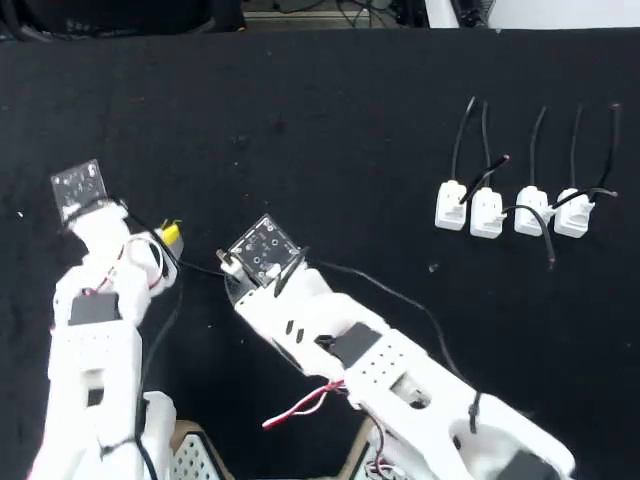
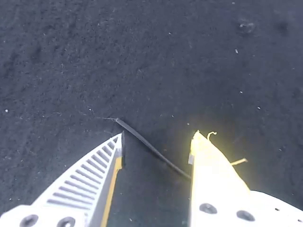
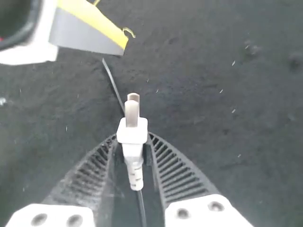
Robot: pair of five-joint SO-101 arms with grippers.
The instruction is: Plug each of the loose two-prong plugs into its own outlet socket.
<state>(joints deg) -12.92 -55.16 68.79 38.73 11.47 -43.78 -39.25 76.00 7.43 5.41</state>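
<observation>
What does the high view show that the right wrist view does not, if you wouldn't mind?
The high view adds the row of four white outlet sockets with their black cords. The right wrist view adds a close look at the white two-prong plug clamped in the right gripper, prongs pointing away. Both share the black table and the left gripper's yellow-tipped finger.
</observation>
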